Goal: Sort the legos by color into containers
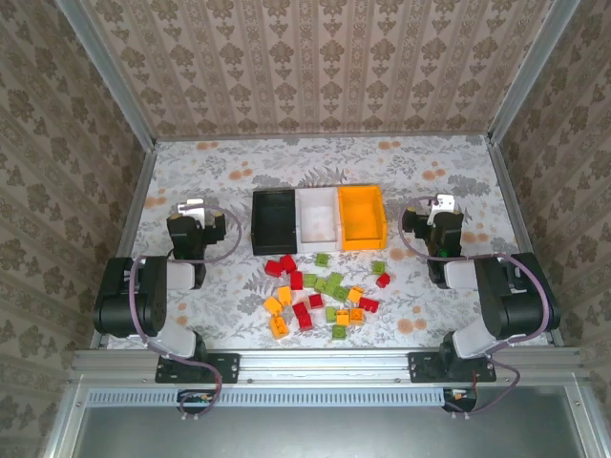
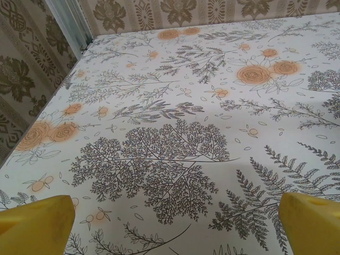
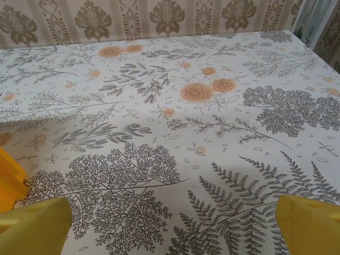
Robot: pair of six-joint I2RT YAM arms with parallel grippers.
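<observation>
Legos [image 1: 323,291] lie loose near the black bin [image 1: 274,221], white bin [image 1: 318,219] and orange bin [image 1: 363,218]; we see our left gripper [image 2: 173,226] and right gripper [image 3: 171,227] spread wide, holding nothing.

A floral-patterned worktop [image 1: 191,172] carries a black bin [image 1: 274,224], white bin [image 1: 318,221] and orange bin [image 1: 362,218] touching in a row, with legos [image 1: 331,284] scattered loose nearby.

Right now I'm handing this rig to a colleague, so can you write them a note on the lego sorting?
Left tool: open, empty, left of the black bin.
Right tool: open, empty, right of the orange bin.
White bin: between those two; all three look empty.
Legos: scattered loose on the table in front of the bins.
Done: nothing sorted.
Left: every red, orange-yellow and green brick.
</observation>
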